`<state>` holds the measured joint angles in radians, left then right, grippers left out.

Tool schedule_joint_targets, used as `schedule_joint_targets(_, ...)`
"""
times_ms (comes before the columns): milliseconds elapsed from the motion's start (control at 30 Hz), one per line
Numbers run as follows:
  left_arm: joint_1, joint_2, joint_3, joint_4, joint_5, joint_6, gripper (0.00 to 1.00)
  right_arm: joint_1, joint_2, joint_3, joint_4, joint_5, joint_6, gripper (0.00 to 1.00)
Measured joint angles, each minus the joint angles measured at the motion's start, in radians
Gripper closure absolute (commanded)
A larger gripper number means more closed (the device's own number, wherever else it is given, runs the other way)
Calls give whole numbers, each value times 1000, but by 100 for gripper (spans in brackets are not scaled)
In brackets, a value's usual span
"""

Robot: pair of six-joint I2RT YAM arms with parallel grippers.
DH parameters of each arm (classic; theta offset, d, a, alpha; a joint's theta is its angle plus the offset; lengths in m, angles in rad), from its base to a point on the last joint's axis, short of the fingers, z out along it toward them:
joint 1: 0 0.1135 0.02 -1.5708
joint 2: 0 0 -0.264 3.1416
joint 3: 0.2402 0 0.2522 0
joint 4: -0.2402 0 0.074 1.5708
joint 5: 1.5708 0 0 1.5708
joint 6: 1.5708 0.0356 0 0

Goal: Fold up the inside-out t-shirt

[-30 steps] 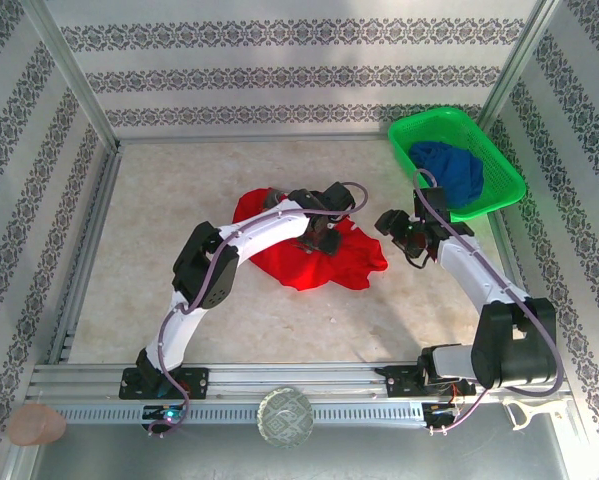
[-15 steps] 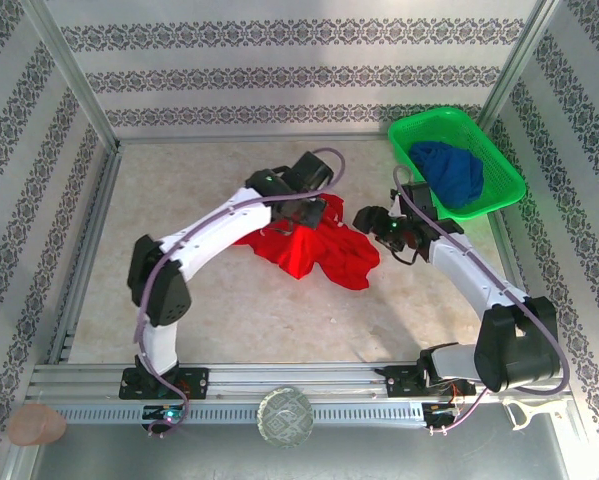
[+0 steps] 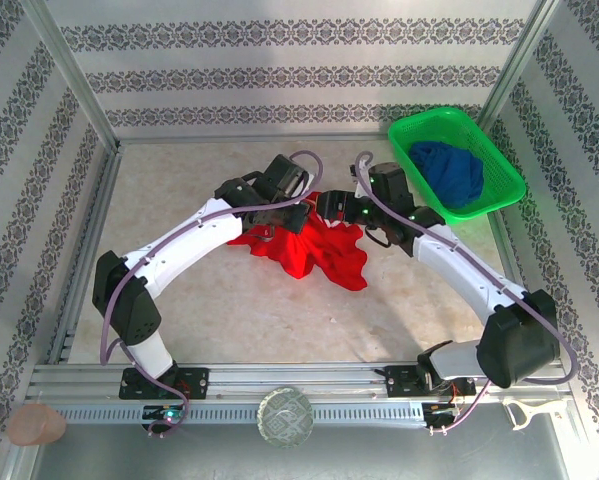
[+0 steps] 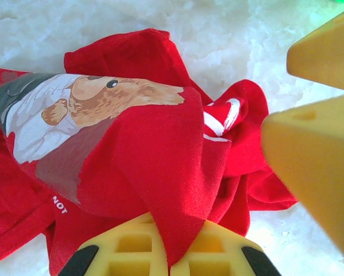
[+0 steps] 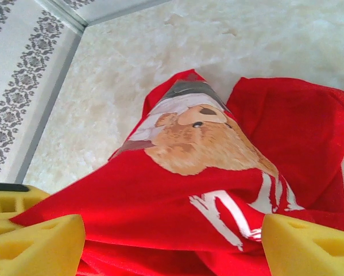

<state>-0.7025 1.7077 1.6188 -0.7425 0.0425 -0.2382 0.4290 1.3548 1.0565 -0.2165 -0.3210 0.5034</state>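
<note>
One pale table (image 3: 279, 310) carries your inside-out t-shirt (image 3: 324, 255), crumpled at its middle with a bear print (image 4: 103, 98) showing. Your left gripper (image 4: 169, 244) is clamped on a raised fold of the cloth. Your right gripper (image 5: 173, 236), just beside it, stands with jaws wide apart, a finger on either side of the red fabric.

Your tabletop (image 3: 179, 290) is a pale, mottled cream surface. A red t-shirt (image 3: 319, 255) lies crumpled on it just beyond the middle, a little nearer the right edge than the left, with a bear print (image 4: 103, 98) showing among its folds. A green basket (image 3: 504, 170) sits in the far right corner, askew to the edges and apart from the shirt.
</note>
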Motion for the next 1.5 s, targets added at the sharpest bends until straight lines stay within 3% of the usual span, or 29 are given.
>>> schedule_joint_targets(300,26,-42,-34,48,46,-1,100,21,-96,-177,67,22,-13,21)
schedule_joint_targets(533,37,-80,-70,79,101,0,100,74,-65,-183,119,70,-10,22)
schedule_joint_targets(700,38,-88,-88,91,138,0,100,105,56,-103,141,134,5,24)
schedule_joint_targets(1000,60,-130,-112,128,202,0,100,111,418,100,167,238,45,24)
schedule_joint_targets(1067,80,-149,-123,143,219,-1,100,113,478,117,166,235,50,32)
schedule_joint_targets(1100,96,-162,-135,154,227,-2,100,113,501,127,165,228,51,42)
schedule_joint_targets(1167,137,-186,-163,175,254,-10,100,113,523,145,158,206,42,80)
schedule_joint_targets(1200,163,-197,-180,191,270,-21,100,111,524,153,154,190,39,94)
schedule_joint_targets(1233,195,-211,-203,211,290,-32,100,107,518,160,154,169,39,100)
schedule_joint_targets(1400,368,-241,-296,306,359,-90,100,37,401,159,154,19,46,100)
schedule_joint_targets(1500,424,-224,-314,348,394,-104,100,-20,274,156,166,-121,60,100)
